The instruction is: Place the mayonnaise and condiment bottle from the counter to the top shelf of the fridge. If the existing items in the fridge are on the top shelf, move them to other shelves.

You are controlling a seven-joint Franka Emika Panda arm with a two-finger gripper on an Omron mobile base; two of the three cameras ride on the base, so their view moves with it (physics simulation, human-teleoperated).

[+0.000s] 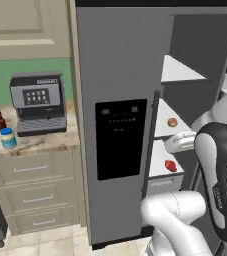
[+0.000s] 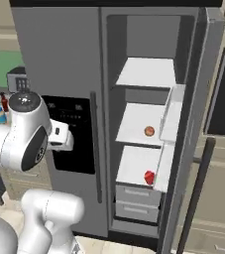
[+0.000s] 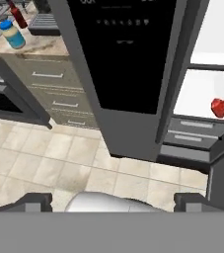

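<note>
The mayonnaise (image 1: 7,138) (image 2: 0,115) (image 3: 13,35), a white jar with a blue lid, stands on the counter left of the fridge. Just behind it is the condiment bottle (image 1: 1,120) (image 2: 4,101) (image 3: 18,17), dark red. The fridge's right side is open, and its top shelf (image 1: 181,70) (image 2: 146,72) is a bare white board. A round orange-brown item (image 1: 172,122) (image 2: 149,131) lies on the middle shelf, a red item (image 1: 170,166) (image 2: 149,177) (image 3: 219,107) on the lower one. My gripper (image 3: 112,201) is open and holds nothing. It hangs in front of the fridge's closed left door, pointing down at the floor.
A coffee machine (image 1: 37,102) sits on the counter behind the jar, with drawers (image 1: 35,195) below. The closed fridge door carries a black dispenser panel (image 1: 121,137). The open door (image 2: 203,124) stands at the right. Fridge drawers (image 2: 136,198) lie under the lower shelf.
</note>
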